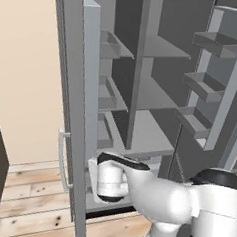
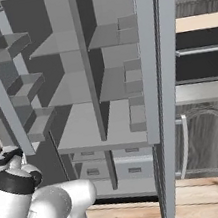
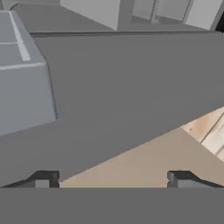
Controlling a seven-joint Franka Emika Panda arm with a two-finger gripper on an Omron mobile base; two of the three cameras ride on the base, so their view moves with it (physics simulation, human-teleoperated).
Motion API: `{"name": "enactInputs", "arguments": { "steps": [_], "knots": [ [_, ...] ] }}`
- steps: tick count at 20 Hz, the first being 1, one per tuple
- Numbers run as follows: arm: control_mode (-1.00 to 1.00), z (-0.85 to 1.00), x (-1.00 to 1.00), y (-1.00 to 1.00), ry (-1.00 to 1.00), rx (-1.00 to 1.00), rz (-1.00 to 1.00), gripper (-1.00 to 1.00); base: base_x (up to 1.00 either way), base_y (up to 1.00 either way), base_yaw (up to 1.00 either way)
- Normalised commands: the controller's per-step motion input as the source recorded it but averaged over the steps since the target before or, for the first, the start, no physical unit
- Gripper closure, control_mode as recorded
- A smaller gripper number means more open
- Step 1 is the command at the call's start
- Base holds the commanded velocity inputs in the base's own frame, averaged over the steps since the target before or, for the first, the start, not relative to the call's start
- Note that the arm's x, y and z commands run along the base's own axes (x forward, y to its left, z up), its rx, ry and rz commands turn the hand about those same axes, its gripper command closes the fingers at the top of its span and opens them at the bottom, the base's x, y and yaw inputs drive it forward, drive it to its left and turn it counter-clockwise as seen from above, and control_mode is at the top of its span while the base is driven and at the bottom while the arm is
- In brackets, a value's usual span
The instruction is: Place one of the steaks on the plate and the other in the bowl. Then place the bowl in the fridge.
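1. While the fridge [image 1: 143,82] stands with both doors swung open, its grey shelves and door racks hold no bowl, plate or steaks that I can see; where those lie can't be told.
2. Fridge itself: heavy, rigid, fixed. Bowl, by judgement: stiff, glossy, likely slippery, so take it by the rim.
3. Arm [image 1: 150,193] sits low in front of the fridge's bottom.
4. Gripper [image 3: 113,179]: fingertips wide apart, nothing between them.
5. Hand view gives the grey inner face of an open fridge door and wood floor [image 3: 205,127]; right base view adds lower drawers [image 2: 134,167] and neighbouring cabinets.
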Motion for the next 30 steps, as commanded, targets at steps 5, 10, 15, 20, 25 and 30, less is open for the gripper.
{"name": "enactInputs", "arguments": {
  "steps": [5,10,15,20,25,30],
  "knots": [
    [-1.0,0.67,-0.35,-0.37,0.0,-0.09,-0.01,-1.0,0.0,0.0,0.0],
    [-1.0,0.89,-0.01,-0.65,0.16,-0.15,0.0,-1.0,0.0,0.0,0.0],
    [-1.0,1.0,0.0,-0.21,0.42,-0.13,0.0,-1.0,0.0,0.0,0.0],
    [-1.0,1.0,-0.21,0.0,0.29,-0.14,-0.09,-1.0,0.0,0.0,0.0],
    [-1.0,0.66,-0.14,-0.16,0.19,-0.02,-0.34,-1.0,0.0,0.0,0.0],
    [-1.0,0.04,-0.07,-0.13,0.11,0.0,-0.82,-1.0,0.0,0.0,0.0]
  ]
}}
